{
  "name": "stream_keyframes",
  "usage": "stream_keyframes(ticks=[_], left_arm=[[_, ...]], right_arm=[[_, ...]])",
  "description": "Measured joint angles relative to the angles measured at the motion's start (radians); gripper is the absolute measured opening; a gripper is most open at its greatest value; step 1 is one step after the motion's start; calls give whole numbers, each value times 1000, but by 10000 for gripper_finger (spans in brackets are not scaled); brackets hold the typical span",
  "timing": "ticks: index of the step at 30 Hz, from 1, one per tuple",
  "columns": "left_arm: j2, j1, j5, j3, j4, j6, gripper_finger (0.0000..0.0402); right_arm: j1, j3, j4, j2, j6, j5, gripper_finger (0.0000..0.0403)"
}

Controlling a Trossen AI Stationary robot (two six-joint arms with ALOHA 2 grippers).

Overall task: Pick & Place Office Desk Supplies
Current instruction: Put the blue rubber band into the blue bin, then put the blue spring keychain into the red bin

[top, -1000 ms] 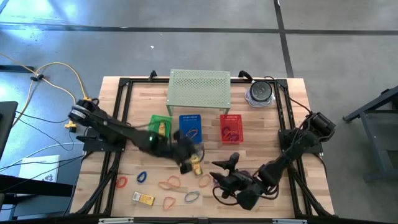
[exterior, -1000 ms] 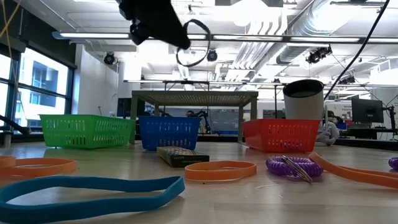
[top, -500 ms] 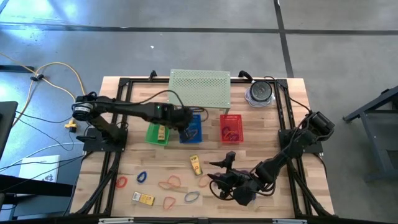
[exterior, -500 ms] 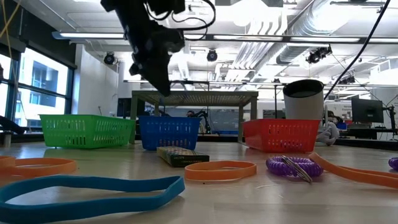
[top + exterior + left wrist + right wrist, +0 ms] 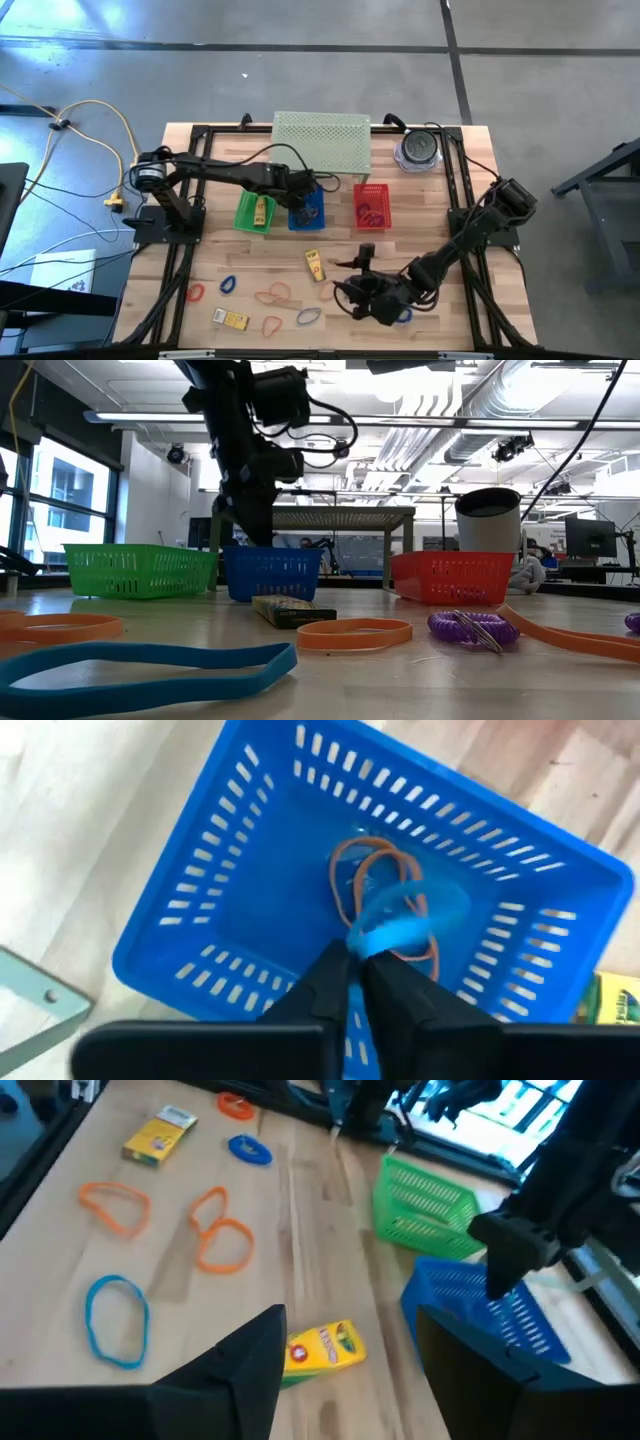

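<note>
My left gripper (image 5: 356,960) hangs over the blue basket (image 5: 307,205), shut on a blue rubber band (image 5: 405,920); an orange band (image 5: 375,880) lies on the basket floor. In the low view it (image 5: 252,525) reaches down to the basket's rim (image 5: 272,555). My right gripper (image 5: 350,1370) stands open above the near right of the table (image 5: 352,288), touching nothing. Loose bands (image 5: 273,294) (image 5: 308,317) (image 5: 195,293) and yellow packets (image 5: 315,265) (image 5: 231,319) lie flat on the table. My left gripper pinches one end of the blue band's loop (image 5: 366,942) between its two fingertips, coming from above and slanting down. The band hangs below the fingers inside the blue basket, above the orange band; whether its lower end rests on the floor, I cannot tell.
A green basket (image 5: 255,210) and a red basket (image 5: 371,205) flank the blue one. Behind them stand the pale green perforated shelf (image 5: 320,145) and a round grey object (image 5: 418,150). A purple band (image 5: 400,315) lies by my right gripper.
My left gripper has carried the blue band from the middle of the table, near the yellow packet, toward the far edge and down over the blue basket. The band now hangs inside the basket. My right gripper has rolled a little in place.
</note>
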Motion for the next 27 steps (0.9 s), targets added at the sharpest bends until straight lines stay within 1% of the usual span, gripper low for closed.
stream_keyframes(ticks=[4,10,14,16,19,22,27], left_arm=[[2,1,20,0,-5,3,70],[2,1,37,4,-30,3,130],[-40,-3,103,46,-165,33,141],[-79,-20,115,64,-238,44,141],[-145,-75,168,69,-342,62,142],[-208,-158,221,68,-435,45,142],[-270,-339,204,51,-477,-24,142]], right_arm=[[0,0,-38,0,59,-18,207],[0,0,-27,0,63,-34,201],[-11,0,-27,0,54,-34,200],[-22,0,-27,0,53,-38,200],[-35,0,-29,0,52,-66,200],[-47,0,-32,0,56,-114,200],[-60,0,-33,0,78,-187,200]])
